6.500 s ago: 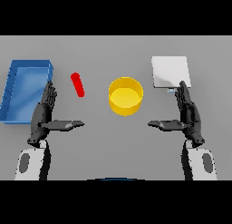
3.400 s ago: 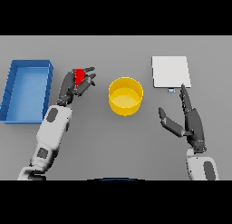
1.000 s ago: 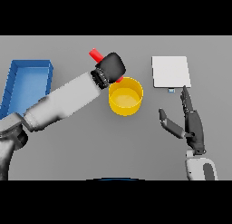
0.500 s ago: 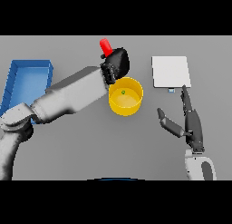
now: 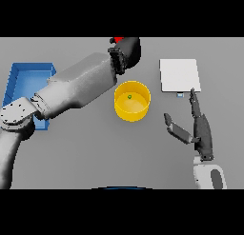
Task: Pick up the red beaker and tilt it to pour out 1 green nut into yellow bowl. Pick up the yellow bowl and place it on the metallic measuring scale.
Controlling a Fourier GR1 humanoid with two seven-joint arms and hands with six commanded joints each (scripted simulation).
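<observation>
Holding the red beaker (image 5: 116, 40) clamped in the left hand (image 5: 127, 51), raised beyond the yellow bowl (image 5: 132, 101). Green nut (image 5: 129, 97) lying inside, pour seemingly done. Bowl awaiting transfer to the metallic scale (image 5: 179, 75). Right hand (image 5: 199, 128) waiting, fingers straight.

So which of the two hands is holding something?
The left hand, up behind the yellow bowl, is curled round the red beaker. The right hand holds nothing.

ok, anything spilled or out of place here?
Nothing stands out. One green nut lies inside the yellow bowl, none on the table. The left hand holds the red beaker beyond the bowl.
</observation>
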